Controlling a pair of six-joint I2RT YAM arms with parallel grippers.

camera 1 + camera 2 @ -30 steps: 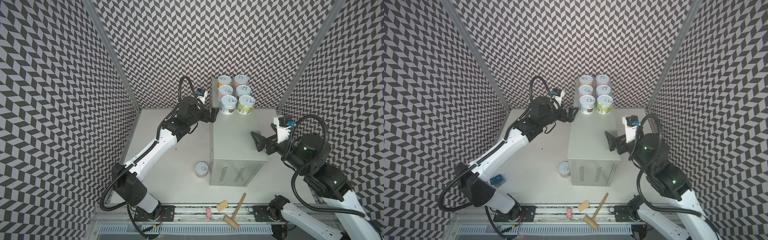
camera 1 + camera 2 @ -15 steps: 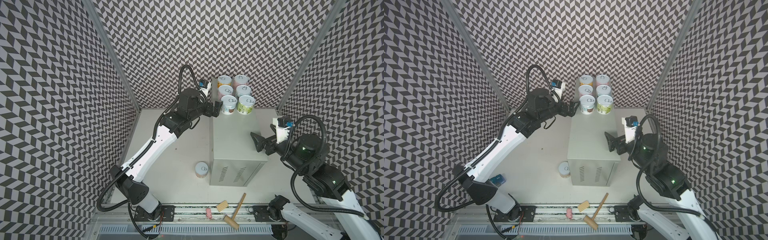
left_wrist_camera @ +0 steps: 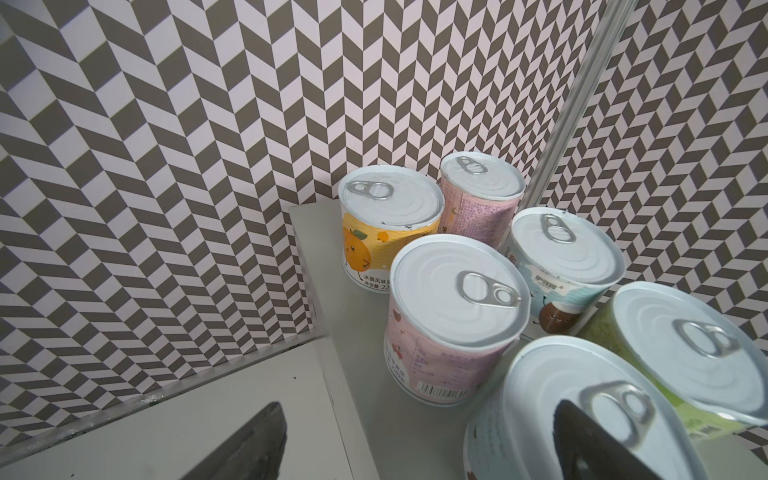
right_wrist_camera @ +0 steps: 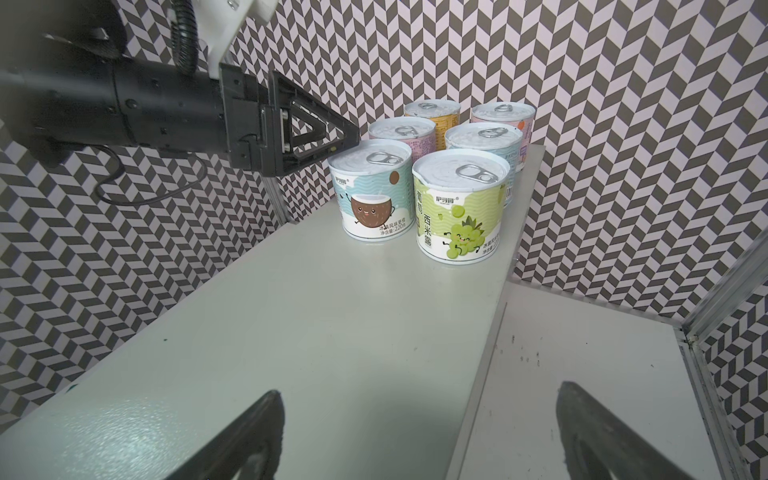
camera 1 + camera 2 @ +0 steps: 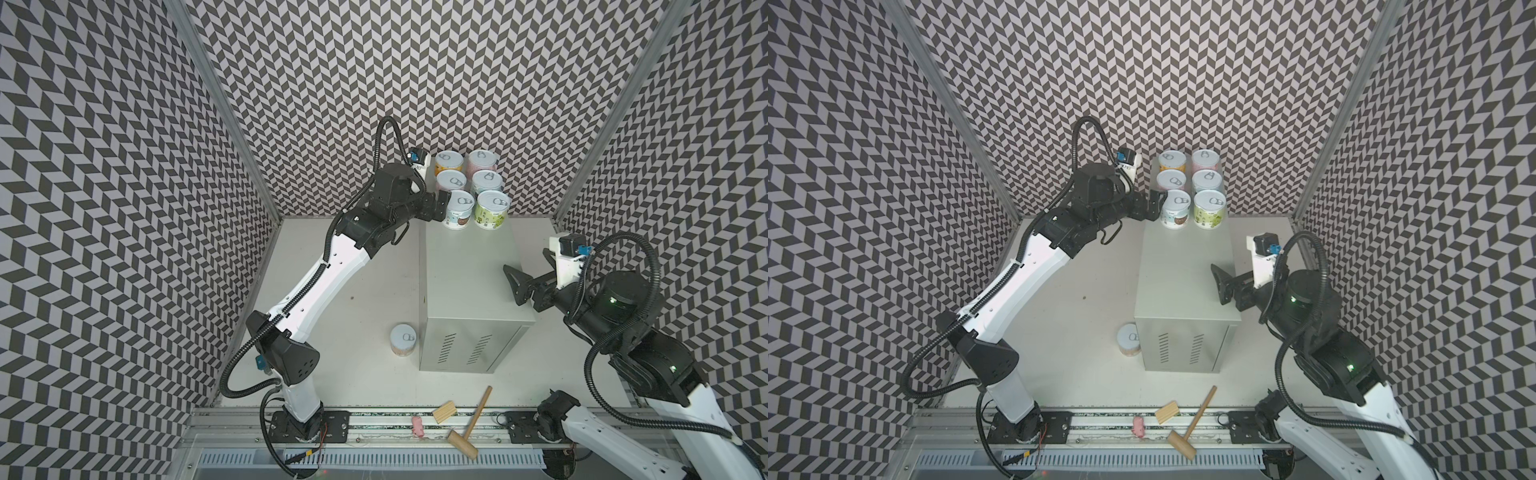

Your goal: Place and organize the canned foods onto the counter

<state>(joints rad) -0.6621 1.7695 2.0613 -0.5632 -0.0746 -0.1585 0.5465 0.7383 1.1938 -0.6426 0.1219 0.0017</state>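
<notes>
Six cans (image 5: 486, 183) sit paired at the cabinet's (image 5: 465, 270) far edge, saving room for the last can (image 5: 403, 338) on the tabletop (image 5: 365, 257). The left claw (image 5: 441, 206) and right claw (image 5: 514, 286) hang spread, empty.

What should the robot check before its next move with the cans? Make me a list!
1. The left pincer is open and empty: ok.
2. The right pincer is open and empty: ok.
3. The six cans on the counter stand upright in neat pairs: ok.
4. Every can is up on the counter: not ok; the last can stands on the tabletop beside it.
5. There is bare room on the counter in front of the light blue can and the green can: ok.
6. The left pincer is clear of the light blue can: cannot tell; one finger is right by its lid.
</notes>
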